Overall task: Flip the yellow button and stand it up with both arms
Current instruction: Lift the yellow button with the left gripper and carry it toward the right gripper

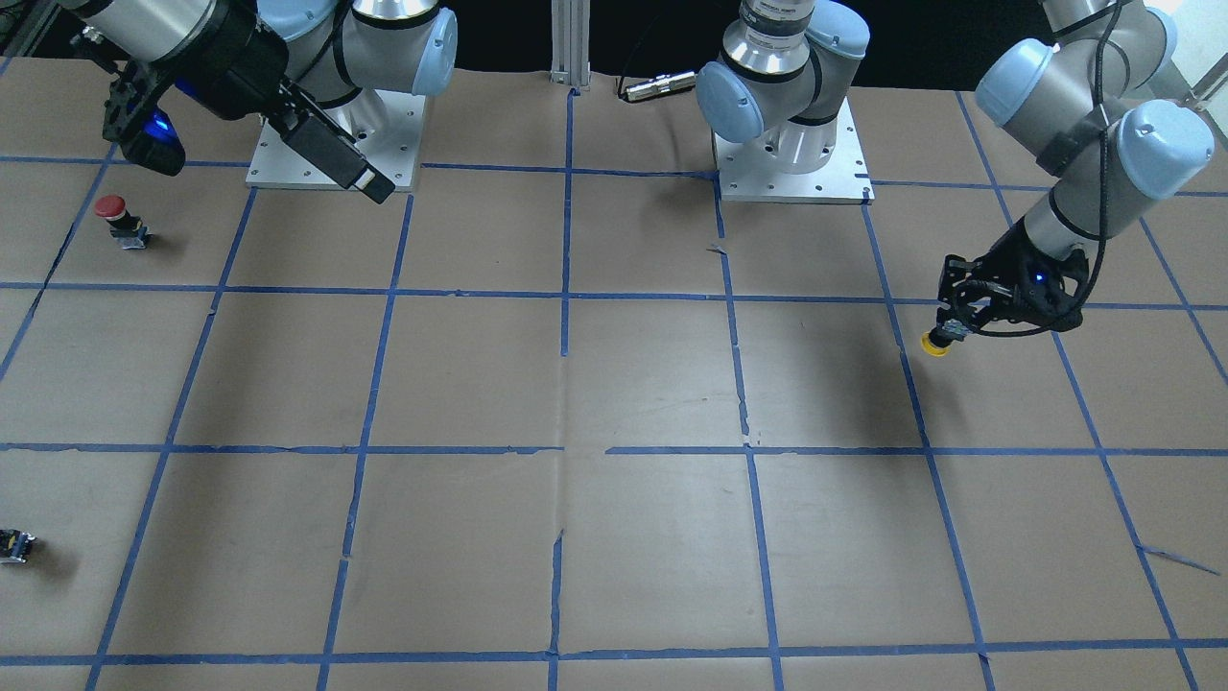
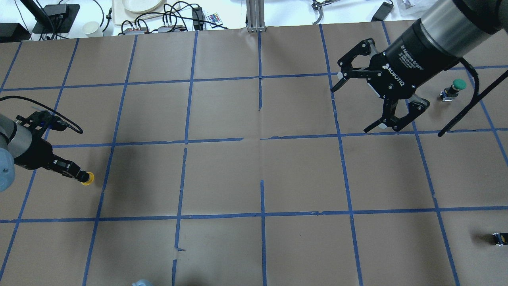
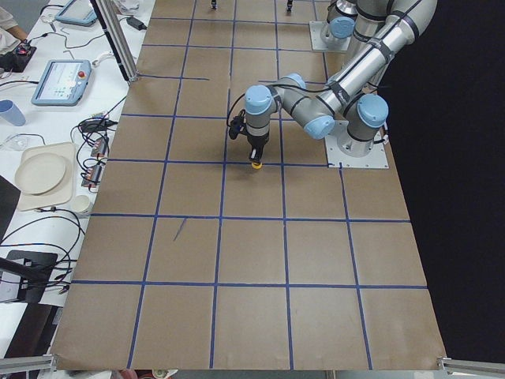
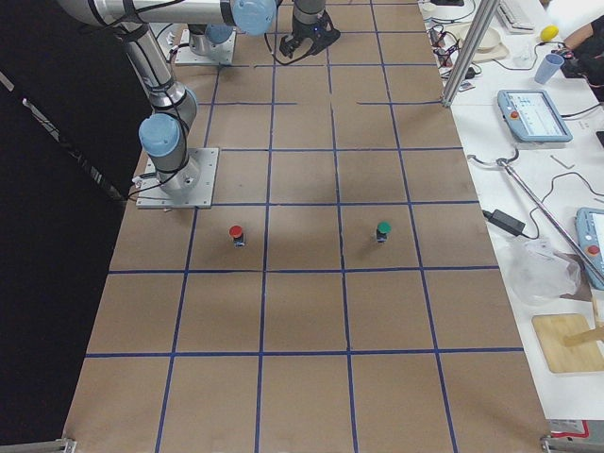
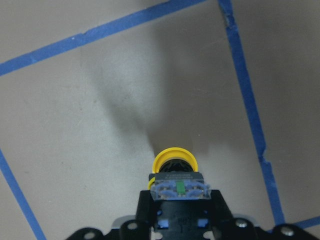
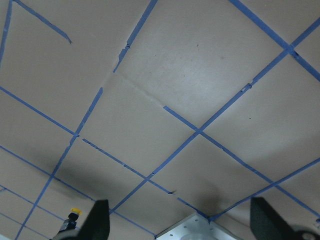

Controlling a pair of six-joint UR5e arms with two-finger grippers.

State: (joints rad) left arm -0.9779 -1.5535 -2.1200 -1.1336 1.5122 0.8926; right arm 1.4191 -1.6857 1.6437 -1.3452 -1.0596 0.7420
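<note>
My left gripper [image 2: 73,171] is shut on the yellow button [image 2: 87,178] near the table's left edge. It grips the black body, with the yellow cap pointing away from the fingers and down toward the paper. In the left wrist view the cap [image 5: 175,159] sits beyond the grey end [image 5: 177,188]; I cannot tell whether it touches the table. The button also shows in the front view [image 1: 935,344] and the left side view [image 3: 256,164]. My right gripper [image 2: 352,108] is open and empty, held high over the right half, far from the button.
A red-capped button [image 1: 112,213] stands near the right arm's base plate [image 1: 288,163]. A green-capped button [image 2: 456,86] stands at the far right. The red-capped button's body shows by the right edge of the top view. Blue tape lines grid the brown paper.
</note>
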